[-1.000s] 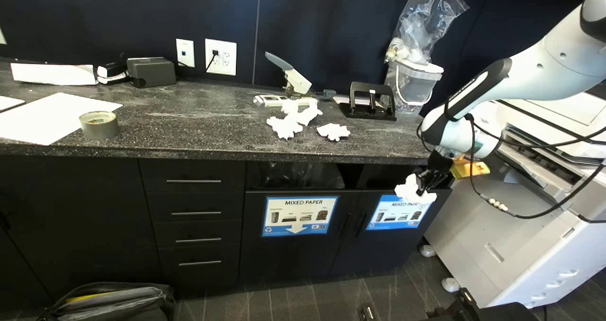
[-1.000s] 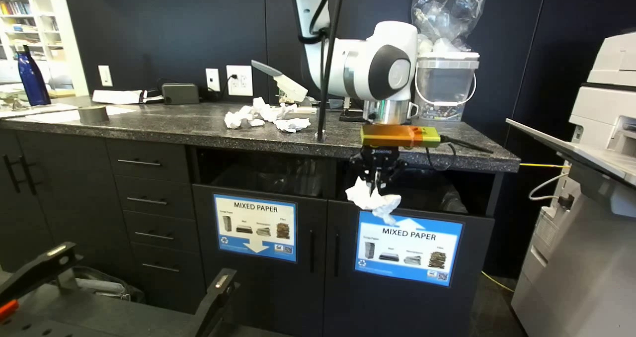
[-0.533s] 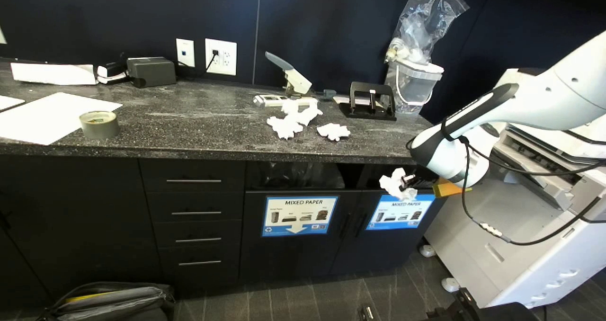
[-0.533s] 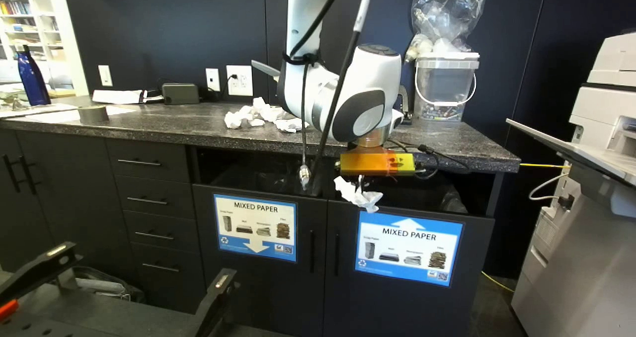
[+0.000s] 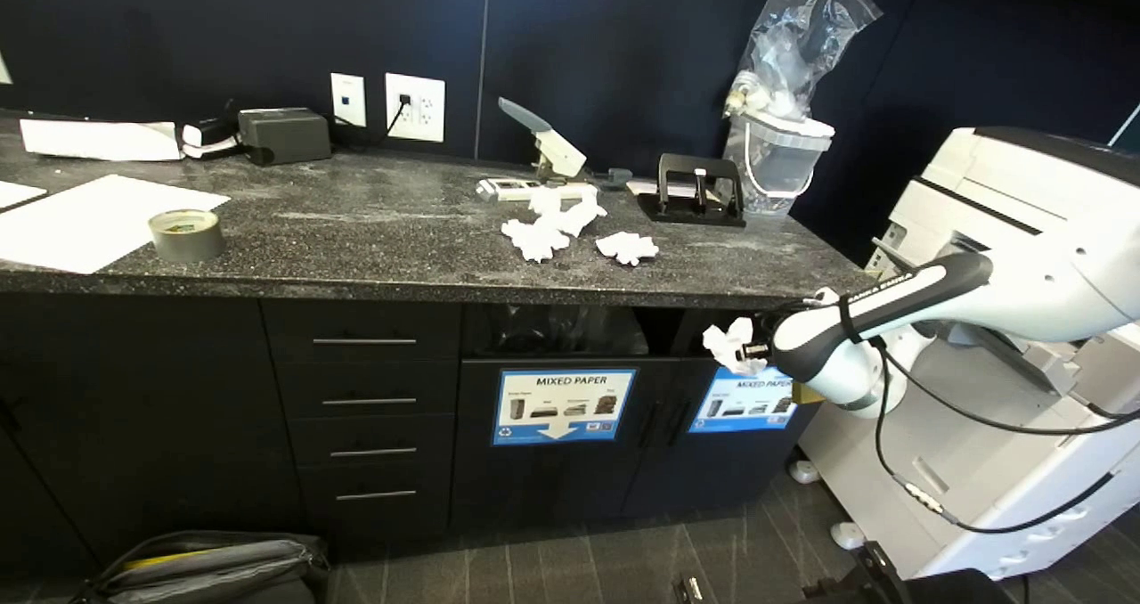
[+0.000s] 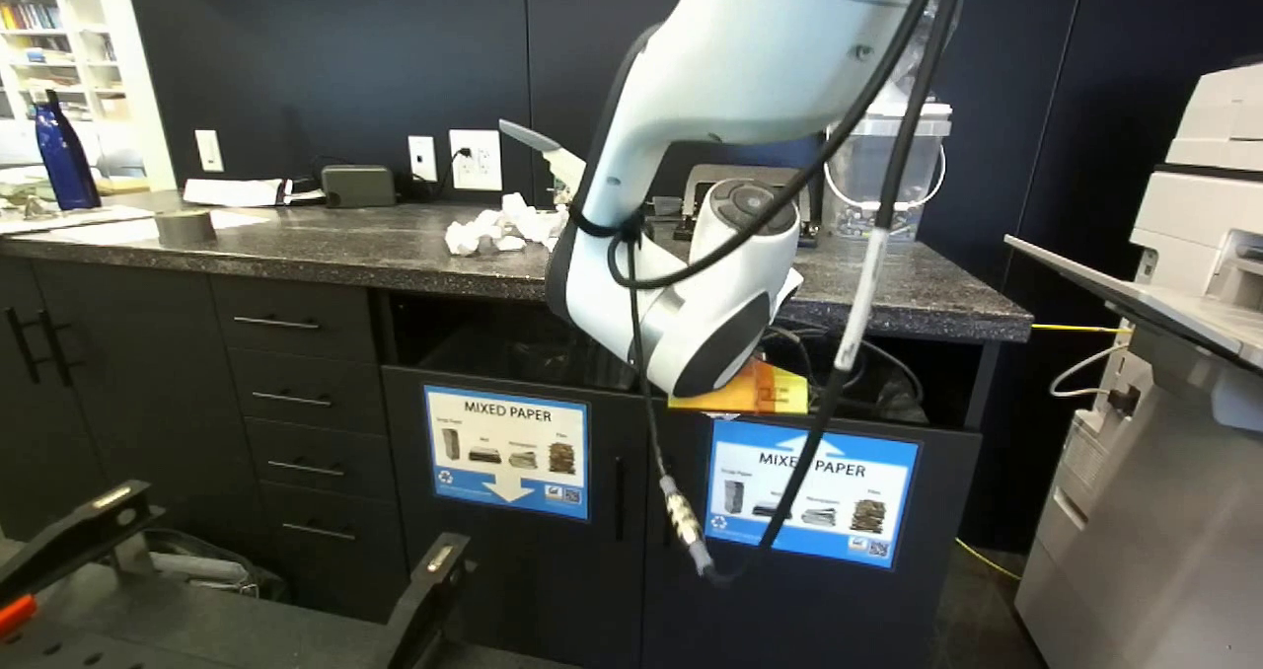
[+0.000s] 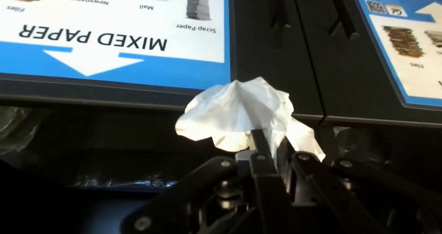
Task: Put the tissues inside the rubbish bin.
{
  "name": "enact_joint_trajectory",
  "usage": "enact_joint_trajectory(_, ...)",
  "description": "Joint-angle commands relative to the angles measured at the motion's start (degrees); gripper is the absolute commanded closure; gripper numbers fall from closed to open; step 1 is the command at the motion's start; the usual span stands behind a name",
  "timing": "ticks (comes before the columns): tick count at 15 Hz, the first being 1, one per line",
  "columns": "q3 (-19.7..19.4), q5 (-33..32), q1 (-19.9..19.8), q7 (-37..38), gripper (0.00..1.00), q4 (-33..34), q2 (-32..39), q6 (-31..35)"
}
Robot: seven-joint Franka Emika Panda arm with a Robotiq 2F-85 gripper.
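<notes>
Item: my black two-fingered gripper point(image 7: 274, 147), lower middle of the wrist view, fingers pinched on one crumpled white paper tissue point(image 7: 238, 113), soft and irregular, flaring across the centre of that frame. The held tissue point(image 5: 730, 346), in an exterior view, stands right of centre, in front of the upper part of a flat black cabinet door point(image 5: 712, 470); contact with it I cannot tell. Item: dark rubbish bin recess with glossy plastic lining point(image 7: 20, 127), lower left of the wrist view, just beyond the door's top edge; I take this for the destination. Item: heap of crumpled white paper tissues point(image 5: 543, 230), plus one single white tissue point(image 5: 626, 248) just beside it, on the speckled dark grey countertop point(image 5: 374, 257), upper middle of an exterior view; these await their turn. Step in hand, by my judgement: delivery, short of release. Next move calls for lifting my load clear of the door's top edge, reaching into the opening, then parting my fingers; loose flaps could snag on that edge.
</notes>
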Motion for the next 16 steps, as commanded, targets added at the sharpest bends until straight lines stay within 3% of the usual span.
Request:
enact_joint_trajectory(1, -2.0, -5.8, 3.5, 11.0, 0.9, 9.5, 8.4, 8.1)
enact_joint_trajectory(7, -11.0, -2.3, 17.2, 27.2, 0.9, 26.2, 15.9, 18.8)
enact_joint_trajectory(11, -17.4, 2.1, 24.9, 35.2, 0.89, 36.4, 20.3, 19.0)
enact_joint_trajectory(13, -20.3, 4.7, 27.7, 37.5, 0.9, 40.1, 22.5, 18.9)
enact_joint_trajectory(14, -17.7, 6.5, 26.3, 33.7, 0.9, 41.7, 24.2, 18.1)
enact_joint_trajectory(16, -18.3, 8.3, 27.3, 34.1, 0.9, 44.9, 26.4, 17.6)
